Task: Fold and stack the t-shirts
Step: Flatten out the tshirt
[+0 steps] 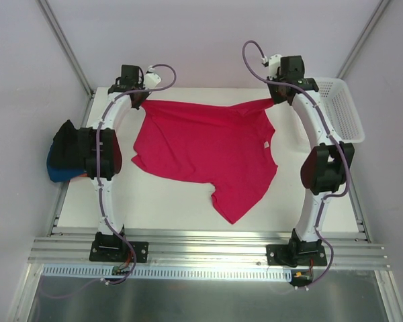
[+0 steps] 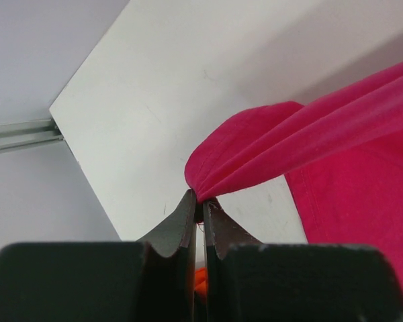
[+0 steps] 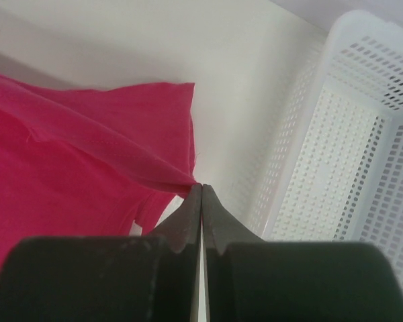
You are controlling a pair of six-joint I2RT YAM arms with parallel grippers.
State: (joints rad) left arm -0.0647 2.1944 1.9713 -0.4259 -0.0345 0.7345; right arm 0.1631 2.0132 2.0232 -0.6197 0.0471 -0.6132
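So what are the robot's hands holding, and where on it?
The crimson-pink t-shirt: the left hand pinches its far-left corner, the right hand its far-right corner.

The right gripper (image 3: 201, 190) is pinching an edge of the crimson-pink t-shirt (image 3: 67, 178) between closed jaws, and the white mesh basket (image 3: 389, 67) is standing just beside it.

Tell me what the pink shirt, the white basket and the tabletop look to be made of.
The crimson-pink t-shirt looks like soft matte knit cloth, likely cotton: it drapes and bunches into soft folds. The basket looks like white moulded plastic, slightly glossy, with stiff walls pierced by regular slots. The table is a smooth off-white board, perhaps laminate or painted: flat, faintly scuffed.
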